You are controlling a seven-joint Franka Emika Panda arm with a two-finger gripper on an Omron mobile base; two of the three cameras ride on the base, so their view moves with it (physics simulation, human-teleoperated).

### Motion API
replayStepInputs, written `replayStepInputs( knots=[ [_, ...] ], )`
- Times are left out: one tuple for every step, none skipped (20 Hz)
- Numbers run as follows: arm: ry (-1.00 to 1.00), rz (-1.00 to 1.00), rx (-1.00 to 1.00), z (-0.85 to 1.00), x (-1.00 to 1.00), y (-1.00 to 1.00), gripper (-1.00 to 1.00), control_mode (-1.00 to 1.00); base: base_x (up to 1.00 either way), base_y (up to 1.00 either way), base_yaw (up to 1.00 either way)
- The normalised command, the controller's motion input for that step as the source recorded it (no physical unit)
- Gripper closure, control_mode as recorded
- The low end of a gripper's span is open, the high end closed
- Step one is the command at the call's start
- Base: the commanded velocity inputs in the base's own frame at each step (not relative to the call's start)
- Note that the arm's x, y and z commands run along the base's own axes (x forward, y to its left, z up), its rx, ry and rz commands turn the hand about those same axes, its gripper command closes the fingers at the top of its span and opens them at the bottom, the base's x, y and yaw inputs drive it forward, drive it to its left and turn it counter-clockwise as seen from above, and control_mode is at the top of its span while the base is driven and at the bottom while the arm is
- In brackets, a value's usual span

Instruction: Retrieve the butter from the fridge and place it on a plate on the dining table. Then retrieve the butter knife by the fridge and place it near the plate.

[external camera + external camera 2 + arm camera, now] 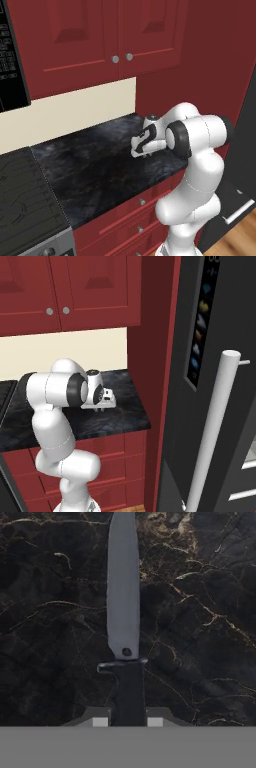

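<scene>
With the gripper (127, 721) pressed down low against the black stone counter (95, 165) just left of the fridge (210, 406), the job looks to be on its second half: fetching the butter knife (124, 612). From the hand view the knife lies flat on the stone, grey blade pointing away, its dark handle running down between the two fingertips (100, 722), which sit tight against it on either side. So I'd call the jaws closed on the knife's handle, though it hasn't left the counter yet.

What it needs next, I'd judge, is a straight lift clear of the stone, then a drive over to the dining table to lay the knife near the plate.

Counting up: one knife, one arm, one fridge with one long white bar handle (215, 426) showing, and two cabinet knobs (122, 58) overhead.
</scene>
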Motion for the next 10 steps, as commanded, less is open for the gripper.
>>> replayStepInputs(
  knots=[
    [0.0, 0.0, 0.0, 0.0, 0.0, 0.0, 1.0, -1.0, 0.0, 0.0, 0.0],
    [0.0, 0.0, 0.0, 0.0, 0.0, 0.0, 1.0, -1.0, 0.0, 0.0, 0.0],
    [0.0, 0.0, 0.0, 0.0, 0.0, 0.0, 1.0, -1.0, 0.0, 0.0, 0.0],
    [0.0, 0.0, 0.0, 0.0, 0.0, 0.0, 1.0, -1.0, 0.0, 0.0, 0.0],
    [0.0, 0.0, 0.0, 0.0, 0.0, 0.0, 1.0, -1.0, 0.0, 0.0, 0.0],
    [0.0, 0.0, 0.0, 0.16, 0.0, 0.0, 1.0, -1.0, 0.0, 0.0, 0.0],
    [-0.01, -0.02, 0.0, 0.45, -0.18, 0.0, 1.0, -1.0, 0.0, 0.0, 0.0],
    [-0.03, -0.05, 0.0, 0.76, -0.22, 0.0, 1.0, -1.0, 0.0, 0.0, 0.0],
    [-0.03, -0.06, 0.0, 0.82, -0.31, 0.0, 1.0, -1.0, 0.0, 0.0, 0.0],
    [-0.01, -0.09, 0.0, 0.96, -0.45, 0.0, 1.0, -1.0, 0.0, 0.0, 0.0]
  ],
)
